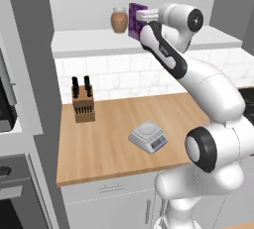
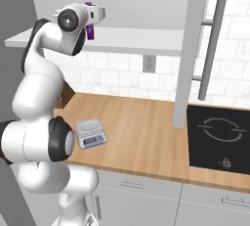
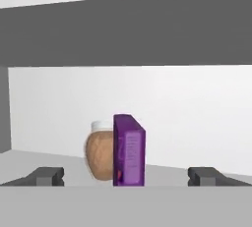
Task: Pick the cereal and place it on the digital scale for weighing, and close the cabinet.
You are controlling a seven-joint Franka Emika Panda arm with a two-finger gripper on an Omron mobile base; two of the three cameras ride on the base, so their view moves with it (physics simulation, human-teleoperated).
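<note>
The purple cereal box (image 3: pixel 129 150) stands upright on the bottom shelf of the open grey cabinet (image 1: pixel 89 42), close beside a brown round jar (image 3: pixel 100 155). My gripper (image 3: pixel 126 177) is open, level with the shelf and pointing at the box. Its fingertips (image 3: pixel 49 176) are spread wide to either side, and the box sits centred ahead of them, not gripped. From the left base view the hand (image 1: pixel 149 15) is right up against the cereal (image 1: pixel 134 20). The digital scale (image 1: pixel 148 137) lies on the wooden counter below, with nothing on its plate.
A knife block (image 1: pixel 83 103) stands at the counter's back left. One cabinet door (image 2: pixel 193 49) hangs open with its silver bar handle (image 2: pixel 213 44) above the black cooktop (image 2: pixel 219 137). The other door (image 1: pixel 30 49) is open on the left.
</note>
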